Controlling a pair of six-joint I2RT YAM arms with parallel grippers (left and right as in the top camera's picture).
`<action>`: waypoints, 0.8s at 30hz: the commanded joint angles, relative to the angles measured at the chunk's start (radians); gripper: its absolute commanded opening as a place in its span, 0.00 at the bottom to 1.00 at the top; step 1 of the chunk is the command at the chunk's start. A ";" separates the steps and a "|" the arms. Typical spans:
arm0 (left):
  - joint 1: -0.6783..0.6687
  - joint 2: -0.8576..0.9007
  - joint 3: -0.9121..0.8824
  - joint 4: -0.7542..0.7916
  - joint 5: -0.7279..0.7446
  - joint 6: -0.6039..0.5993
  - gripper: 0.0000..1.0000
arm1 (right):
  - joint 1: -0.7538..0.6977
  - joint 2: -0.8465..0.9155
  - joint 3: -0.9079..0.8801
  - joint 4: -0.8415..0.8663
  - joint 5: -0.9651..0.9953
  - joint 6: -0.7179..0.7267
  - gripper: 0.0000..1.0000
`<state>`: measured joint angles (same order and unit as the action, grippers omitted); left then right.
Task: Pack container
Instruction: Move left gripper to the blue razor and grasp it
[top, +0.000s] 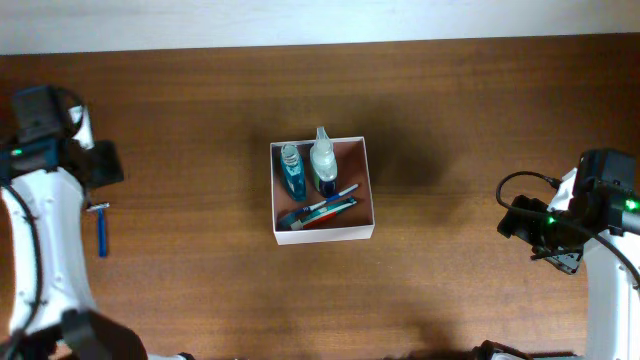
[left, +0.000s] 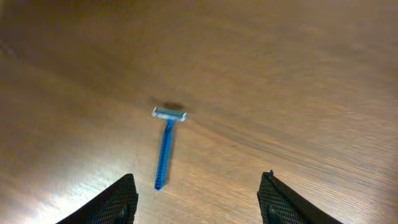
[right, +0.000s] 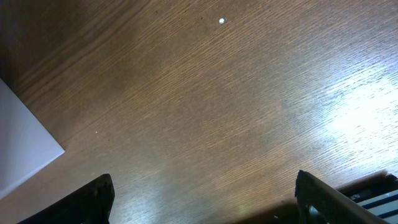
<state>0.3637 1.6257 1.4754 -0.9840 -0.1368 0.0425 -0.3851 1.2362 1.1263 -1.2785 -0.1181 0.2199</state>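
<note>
Hovering above the blue razor, left pincer part open and empty, probably lining up a pick. Right pincer spread, empty, parked well right. Container at centre of counter, two bottles inside; razor outside, well left, only loose item in view.

A: Across the frame?
B: Brown wood-grain tabletop, grain slanting up toward the right, bright glare near the right edge.
A: At the left edge?
B: White flat sharp-cornered panel, cut off by the frame, corner pointing right over the wood. Unclear whether lying or standing, unclear part of what.
A: Upper middle?
B: Tiny white speck on the wood.
A: Along the bottom?
B: Black two-fingered right gripper, fingers in the lower corners, spread wide, bare wood between.
</note>
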 joint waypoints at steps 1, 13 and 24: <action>0.066 0.108 -0.018 -0.004 0.044 -0.028 0.63 | 0.006 0.001 -0.005 0.000 0.010 -0.007 0.86; 0.202 0.330 -0.020 0.006 0.077 -0.028 0.64 | 0.006 0.001 -0.005 0.000 0.018 -0.007 0.86; 0.211 0.372 -0.184 0.135 0.134 0.003 0.63 | 0.006 0.001 -0.005 0.002 0.021 -0.006 0.86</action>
<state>0.5755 1.9797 1.3441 -0.8749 -0.0254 0.0299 -0.3851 1.2362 1.1263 -1.2781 -0.1139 0.2195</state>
